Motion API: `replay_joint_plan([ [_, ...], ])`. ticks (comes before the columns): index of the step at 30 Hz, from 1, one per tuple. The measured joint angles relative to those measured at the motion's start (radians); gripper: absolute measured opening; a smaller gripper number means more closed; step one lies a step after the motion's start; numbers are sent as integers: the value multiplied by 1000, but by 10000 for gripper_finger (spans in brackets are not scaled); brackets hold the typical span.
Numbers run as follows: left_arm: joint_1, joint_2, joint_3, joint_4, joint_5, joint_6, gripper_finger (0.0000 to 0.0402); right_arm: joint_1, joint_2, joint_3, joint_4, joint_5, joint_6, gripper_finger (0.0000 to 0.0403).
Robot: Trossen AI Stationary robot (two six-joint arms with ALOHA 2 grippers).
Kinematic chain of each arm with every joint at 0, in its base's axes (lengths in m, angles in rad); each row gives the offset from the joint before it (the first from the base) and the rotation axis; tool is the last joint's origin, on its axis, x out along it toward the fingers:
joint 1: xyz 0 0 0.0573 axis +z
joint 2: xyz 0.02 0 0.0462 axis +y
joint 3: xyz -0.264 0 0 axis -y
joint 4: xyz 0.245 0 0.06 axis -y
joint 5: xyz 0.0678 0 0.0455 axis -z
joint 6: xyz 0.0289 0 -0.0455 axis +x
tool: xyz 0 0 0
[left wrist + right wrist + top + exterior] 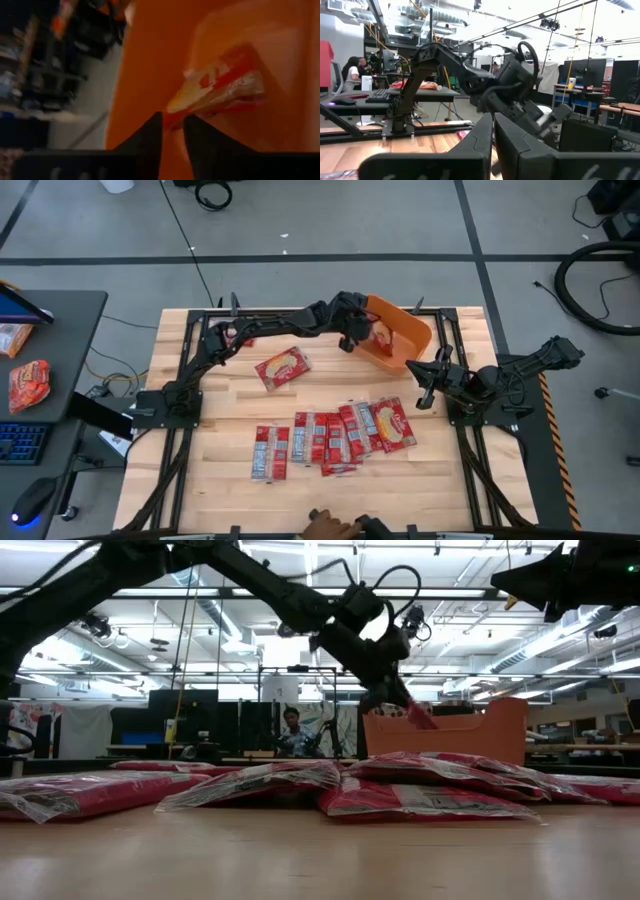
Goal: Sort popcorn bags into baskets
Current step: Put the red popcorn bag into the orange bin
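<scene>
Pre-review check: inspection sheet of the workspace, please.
Surface: wooden table, bare between items.
Job's things: orange tub at far edge; one popcorn bag inside it; lone bag mid-table; row of bags near front.
Clutter: nothing seen.
Grippers: left gripper over the tub, fingers parted just behind the bag; right gripper parked at right, shut.
Cables: black cable on floor.
Surroundings: side desk with snack pouch; person's hand at front edge.

Popcorn bags [335, 435]: red, white and yellow print, some with cream-yellow centres. Basket [412, 330]: plain orange. Table [220, 480]: pale wood planks. Both arms: dark, near black.
</scene>
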Motion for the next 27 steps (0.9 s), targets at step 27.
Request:
replay_joint_plan([
  [27,-230,-253,-204,-856,-172,-701,144,0,18,0,-28,10,10,25],
])
